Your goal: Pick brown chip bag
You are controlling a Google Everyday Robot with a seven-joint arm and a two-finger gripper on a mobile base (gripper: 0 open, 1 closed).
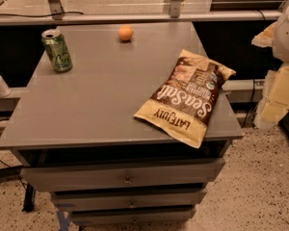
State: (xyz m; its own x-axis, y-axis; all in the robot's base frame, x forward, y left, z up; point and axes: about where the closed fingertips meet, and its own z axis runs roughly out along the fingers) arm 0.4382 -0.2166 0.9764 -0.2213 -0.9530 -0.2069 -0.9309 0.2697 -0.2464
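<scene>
The brown chip bag (187,96) lies flat on the grey cabinet top (101,95) at its front right. It is dark brown with a tan band, and its tan end hangs slightly over the front edge. My gripper (275,93) shows as white and cream parts at the right edge of the camera view. It is off the side of the cabinet, to the right of the bag and apart from it, and holds nothing that I can see.
A green can (57,50) stands upright at the back left of the top. An orange ball-like fruit (125,32) sits at the back middle. Drawers (125,177) are below, a metal rail (135,17) runs behind, and the floor is speckled.
</scene>
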